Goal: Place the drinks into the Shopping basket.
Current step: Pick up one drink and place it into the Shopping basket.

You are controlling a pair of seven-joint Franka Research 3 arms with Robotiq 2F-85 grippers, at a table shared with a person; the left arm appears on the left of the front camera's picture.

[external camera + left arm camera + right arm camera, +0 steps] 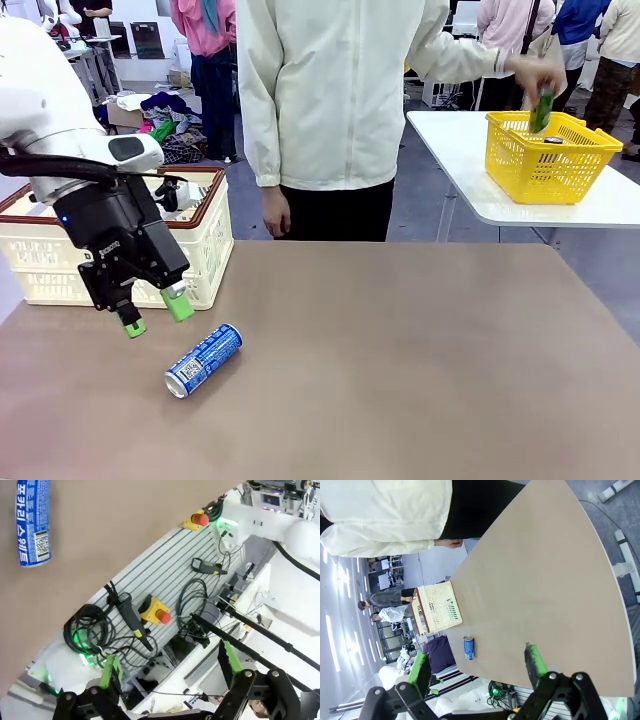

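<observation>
1. While my left gripper (155,314) hangs over the left part of the brown table (400,350), its two green-padded fingers stand well apart, with nothing between them.
2. Just below and to the right of that gripper, the blue can (204,360) lies on its side on the table, silver top toward my side. The fingers are not touching it.
3. From my left wrist, the left gripper (169,662) points past the table's edge, and the blue can (34,522) with its white lettering sits in the upper left corner.
4. Behind my left gripper stands the Shopping basket (205,250), cream-white and slotted with a brown rim, at the table's far left.
5. My right gripper (477,664) is also spread wide and holds nothing. Its wrist view looks across the table, with the blue can (468,647) lying near the Shopping basket (437,607).
6. Across the table stands a person in a pale jacket. One hand (535,75) reaches out and holds the green can (541,112) at the top of a yellow basket (520,150), which sits on a white side table (450,140). I cannot tell whether the can is inside that basket.
</observation>
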